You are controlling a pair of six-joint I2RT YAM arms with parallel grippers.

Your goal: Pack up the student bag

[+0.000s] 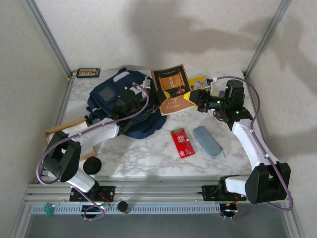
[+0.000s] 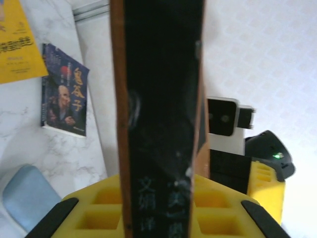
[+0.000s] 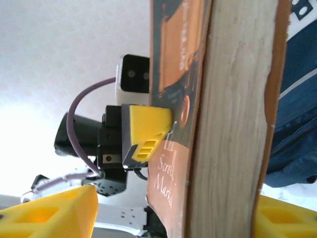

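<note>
Left gripper (image 1: 154, 97) clamping book (image 1: 171, 84), student bag (image 1: 101, 106) just beside, right gripper (image 1: 195, 96) seemingly released

Overhead view bright, even, sharp; big soft shadows on the back wall (image 1: 163, 29), upper middle and upper right. The student bag (image 1: 143, 124) reads dark, folds lose detail. Marble table (image 1: 143, 153) pale, evenly lit. Left wrist view: book (image 2: 158, 99) too close, dark and blurry, right side of frame washed pale. Right wrist view: strongly backlit, upper left blown white, page edge soft.
</note>
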